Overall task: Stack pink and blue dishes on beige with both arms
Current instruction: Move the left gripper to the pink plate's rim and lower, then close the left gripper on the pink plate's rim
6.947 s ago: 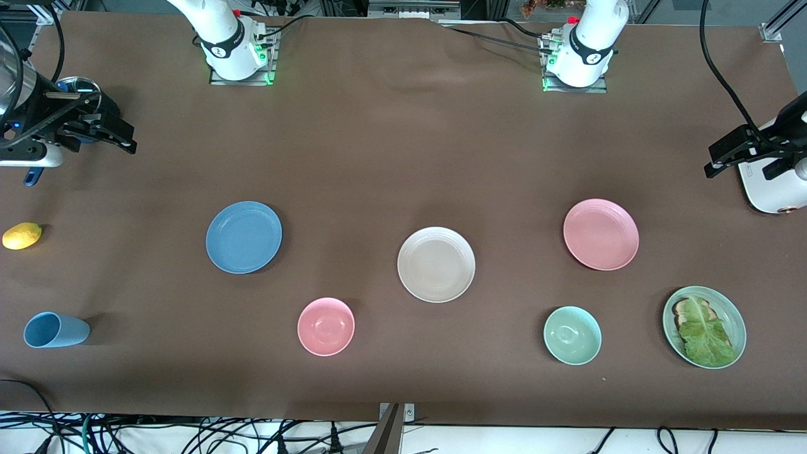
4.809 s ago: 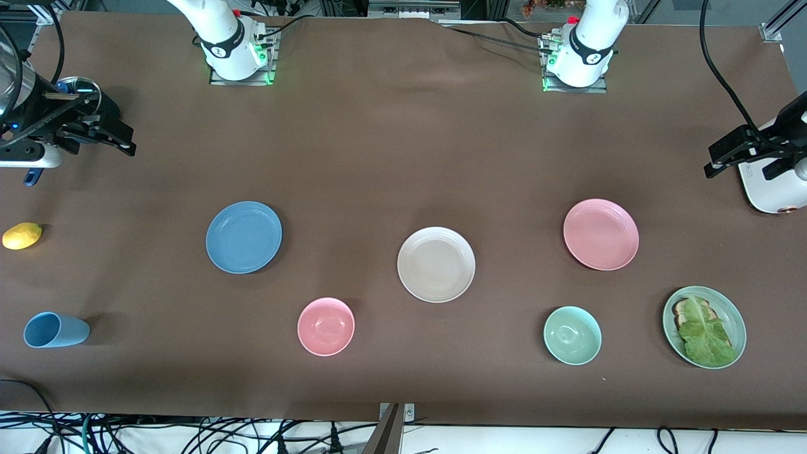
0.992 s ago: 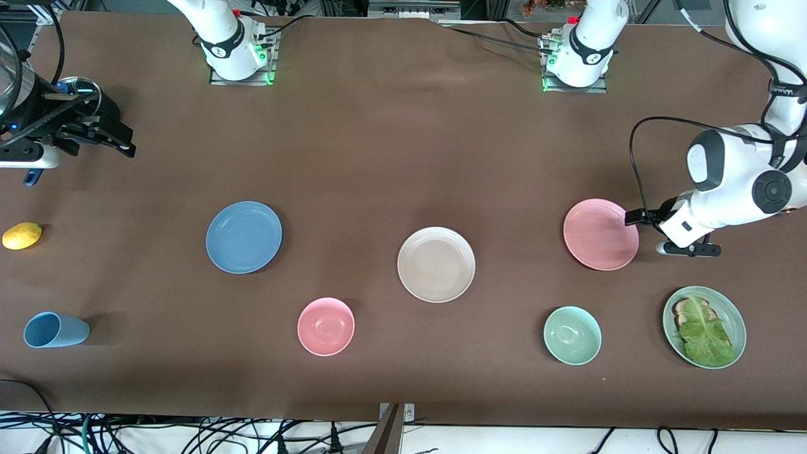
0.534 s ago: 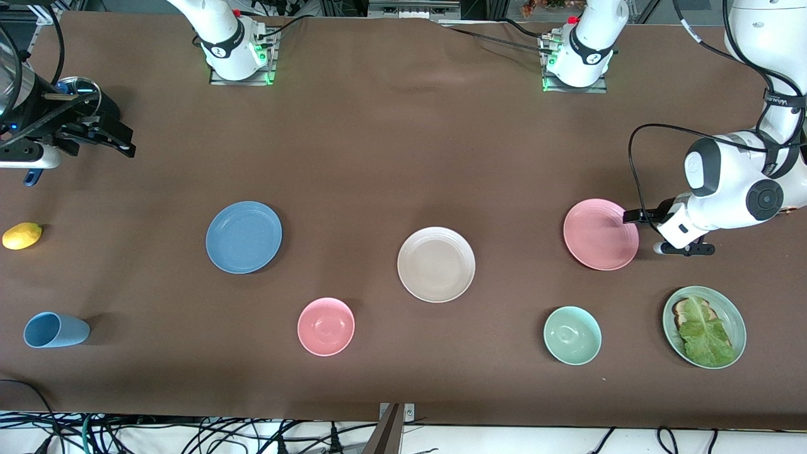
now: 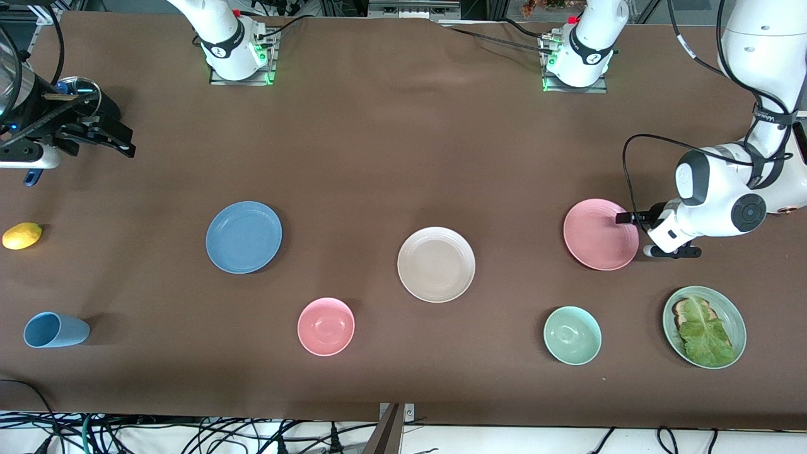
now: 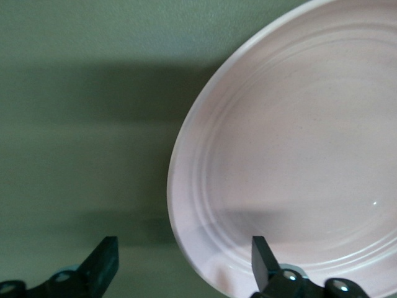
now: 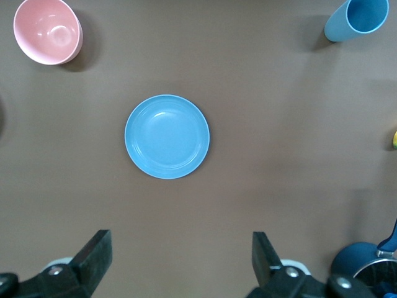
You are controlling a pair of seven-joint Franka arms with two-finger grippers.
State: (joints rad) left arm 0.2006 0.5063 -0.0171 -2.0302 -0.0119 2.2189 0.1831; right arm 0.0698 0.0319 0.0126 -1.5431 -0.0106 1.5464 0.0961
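Observation:
The pink plate [image 5: 599,234] lies flat toward the left arm's end of the table. My left gripper [image 5: 633,234] is low at its rim and open, one finger over the plate and the other over bare table. In the left wrist view the pink plate [image 6: 298,155] has its rim between the fingers of the left gripper [image 6: 183,264]. The beige plate [image 5: 436,264] sits mid-table and the blue plate [image 5: 243,237] toward the right arm's end. My right gripper [image 5: 126,144] waits open at that end. From the right wrist, the blue plate [image 7: 167,136] shows past the open right gripper [image 7: 180,257].
A pink bowl [image 5: 326,326] and a green bowl [image 5: 572,335] sit nearer the front camera than the plates. A green plate [image 5: 731,306] with toast and lettuce lies near the left gripper. A lemon [image 5: 22,235] and a tipped blue cup [image 5: 55,330] lie at the right arm's end.
The left arm came in from the table's end and lowered its open gripper to the pink plate's rim, edging one finger over it. The right arm has not moved.

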